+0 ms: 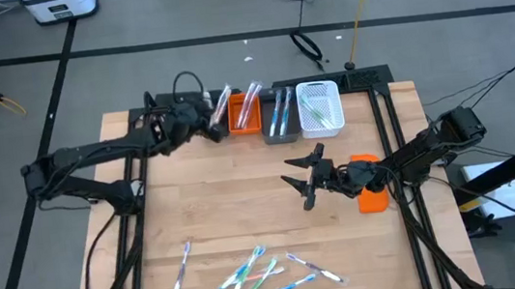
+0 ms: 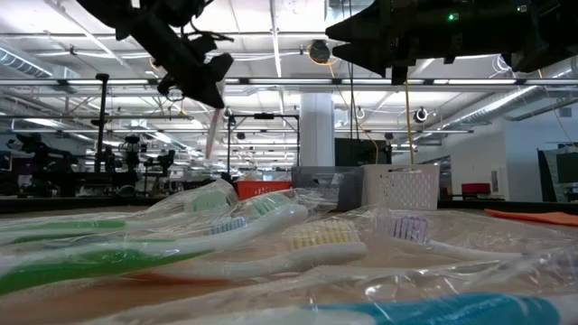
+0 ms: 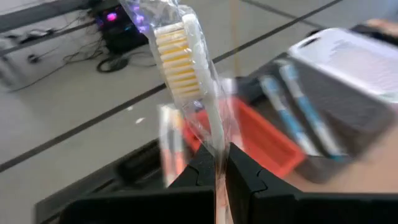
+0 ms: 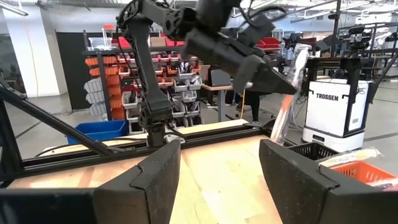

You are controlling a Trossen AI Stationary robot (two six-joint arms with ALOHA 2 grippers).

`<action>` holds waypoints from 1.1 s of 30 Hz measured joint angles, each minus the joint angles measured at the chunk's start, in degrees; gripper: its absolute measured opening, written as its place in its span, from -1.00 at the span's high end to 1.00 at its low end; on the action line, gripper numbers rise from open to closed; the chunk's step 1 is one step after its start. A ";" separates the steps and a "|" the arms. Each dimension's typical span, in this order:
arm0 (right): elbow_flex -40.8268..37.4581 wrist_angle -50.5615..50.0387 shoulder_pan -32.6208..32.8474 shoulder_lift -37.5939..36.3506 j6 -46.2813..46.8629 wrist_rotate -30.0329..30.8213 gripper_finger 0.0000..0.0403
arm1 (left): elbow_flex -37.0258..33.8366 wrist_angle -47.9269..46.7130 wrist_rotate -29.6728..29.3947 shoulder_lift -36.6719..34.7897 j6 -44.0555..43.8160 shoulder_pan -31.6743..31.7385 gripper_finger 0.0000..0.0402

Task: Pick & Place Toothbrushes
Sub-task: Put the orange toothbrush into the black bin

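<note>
The left gripper (image 1: 219,120) is up by the far edge of the wooden table (image 1: 197,210), next to the orange bin (image 1: 245,117). Its fingers (image 3: 205,171) are pressed tight on a wrapped toothbrush (image 3: 186,81). This one has a white handle and pale yellow bristles. It sticks up out of the fingers, still in its clear wrapper. In the low view it hangs from the gripper, high over the table.

The orange bin has wrapped brushes with reddish handles in it. Next to it is a grey bin (image 1: 279,115) with blue brushes (image 1: 281,111). After that comes a white bin (image 1: 320,108) with a green brush inside.

The right gripper (image 1: 302,180) is over the middle of the table, toward the right side. Its two fingers (image 4: 146,180) are wide apart and hold nothing. Just behind it a flat orange block (image 1: 371,197) lies on the wood.

More toothbrushes (image 1: 258,273) lie in a loose pile near the front edge. They are green, blue, white and pink. One brush (image 1: 182,270) lies by itself, a little to the left of the pile
</note>
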 joint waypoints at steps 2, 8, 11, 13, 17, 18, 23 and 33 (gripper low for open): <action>0.00 0.07 0.00 0.00 0.00 0.00 -0.05 | 0.00 -0.08 0.20 0.65 0.51 2.41 0.99; 0.00 -0.26 0.00 0.00 0.00 0.00 -0.04 | 0.04 -0.19 4.25 2.20 0.77 7.13 0.99; 0.00 -0.25 0.00 0.00 0.00 0.01 -0.03 | -0.06 -0.89 4.27 3.82 1.79 8.17 0.99; 0.00 -0.35 0.00 0.00 0.00 0.00 -0.03 | 0.98 -0.82 4.43 5.43 2.15 8.75 0.99; 0.00 -0.42 0.00 0.00 0.02 0.00 -0.03 | 4.39 -4.35 4.34 9.38 3.26 9.39 0.99; 0.00 -0.52 0.00 0.00 0.02 0.00 -0.03 | 5.67 -5.64 4.05 10.25 3.51 9.61 1.00; 0.00 -1.97 0.00 0.00 0.28 0.02 -0.03 | 11.92 -11.53 4.54 15.29 4.48 10.79 1.00; 0.00 -2.97 0.00 0.00 1.07 0.04 -0.02 | 21.25 -19.00 5.74 25.84 5.60 10.95 1.00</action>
